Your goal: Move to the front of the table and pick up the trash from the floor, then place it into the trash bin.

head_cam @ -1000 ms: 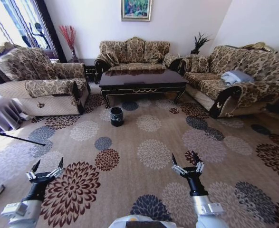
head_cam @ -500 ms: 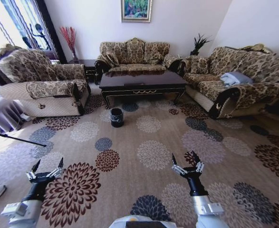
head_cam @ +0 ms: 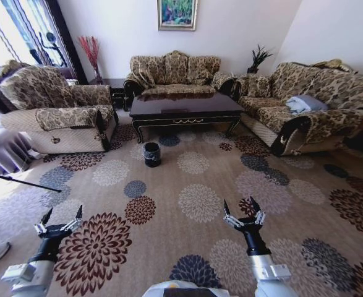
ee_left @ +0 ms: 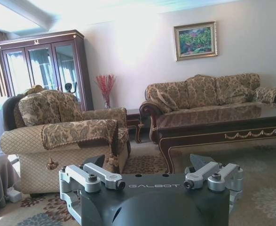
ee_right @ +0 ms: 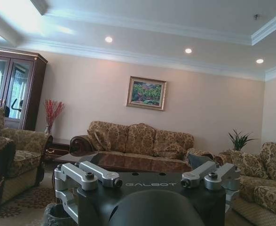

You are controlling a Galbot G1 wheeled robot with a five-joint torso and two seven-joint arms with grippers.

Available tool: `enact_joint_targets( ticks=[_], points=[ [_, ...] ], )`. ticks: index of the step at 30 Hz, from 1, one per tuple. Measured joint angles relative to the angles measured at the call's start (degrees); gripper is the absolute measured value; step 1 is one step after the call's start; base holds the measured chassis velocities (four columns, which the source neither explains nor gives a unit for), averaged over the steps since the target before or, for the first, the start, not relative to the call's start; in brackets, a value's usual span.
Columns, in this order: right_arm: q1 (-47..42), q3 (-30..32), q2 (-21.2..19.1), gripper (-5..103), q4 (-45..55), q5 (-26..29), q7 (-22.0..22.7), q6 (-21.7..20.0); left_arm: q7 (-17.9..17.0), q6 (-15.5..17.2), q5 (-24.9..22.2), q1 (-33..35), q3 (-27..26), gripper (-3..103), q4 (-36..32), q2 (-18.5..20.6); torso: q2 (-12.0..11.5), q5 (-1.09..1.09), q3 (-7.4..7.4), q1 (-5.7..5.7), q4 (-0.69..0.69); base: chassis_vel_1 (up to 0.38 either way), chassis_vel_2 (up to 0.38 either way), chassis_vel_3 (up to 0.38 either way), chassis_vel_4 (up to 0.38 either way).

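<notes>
Patterned carpet point(head_cam: 200, 201) ahead — trash bin point(head_cam: 151, 154) before the table point(head_cam: 186, 106).

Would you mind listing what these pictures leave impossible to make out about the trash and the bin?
- Trash: no bits can be made out on the patterned carpet in the head view; too small and far.
- Trash bin contents: too small, head view.
- Floor under the table: shadowed.

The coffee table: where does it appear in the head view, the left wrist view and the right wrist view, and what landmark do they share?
Head view: coffee table, upper centre, before the middle sofa.
Left wrist view: right side, beyond the left pincer.
Right wrist view: centre, just above the right pincer.
Shared landmark: framed painting.
</notes>
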Motion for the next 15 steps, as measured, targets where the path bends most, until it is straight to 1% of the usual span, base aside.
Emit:
enact_joint_targets(
  ticks=[10, 11, 15],
  points=[
    [0.0, 0.0, 0.0, 100, 0.0, 0.0, 0.0, 0.0, 0.0, 0.0, 0.0, 0.0, 0.0, 100, 0.0, 0.0, 2.7, 0.00, 1.47, 1.23, 0.00, 0.000, 0.000, 0.000, 0.000],
    [0.0, 0.0, 0.0, 100, 0.0, 0.0, 0.0, 0.0, 0.0, 0.0, 0.0, 0.0, 0.0, 100, 0.0, 0.0, 2.7, 0.00, 1.47, 1.23, 0.00, 0.000, 0.000, 0.000, 0.000],
    [0.0, 0.0, 0.0, 100, 0.0, 0.0, 0.0, 0.0, 0.0, 0.0, 0.0, 0.0, 0.0, 100, 0.0, 0.0, 4.2, 0.00, 2.34, 1.90, 0.00, 0.000, 0.000, 0.000, 0.000]
  ],
)
